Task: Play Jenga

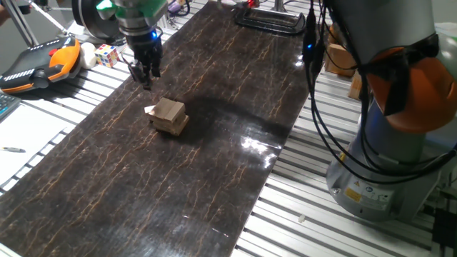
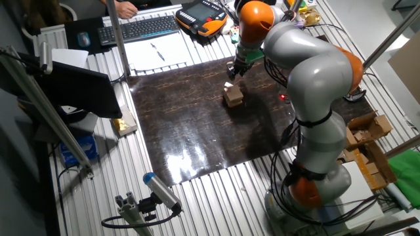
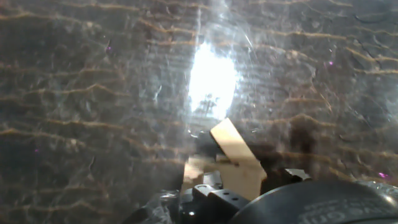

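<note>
Arm (image 2: 308,72) rises from base at counter edge, elbow high, reaching forward and down across the counter. Wrist pointed straight down. Claw (image 1: 145,71) hangs well above the surface, fingers (image 1: 140,70) partly open, near vertical.

Beside the black end effector (image 1: 146,74), the low stack of rectangular wooden blocks (image 1: 169,116) is pale tan; the glossy surface (image 1: 214,164) beneath is dark brown with thin golden veining.

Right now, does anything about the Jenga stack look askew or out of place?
Yes. One pale block juts out of the Jenga stack on the side toward the gripper, which hangs just beyond it. The stack stands upright.
</note>
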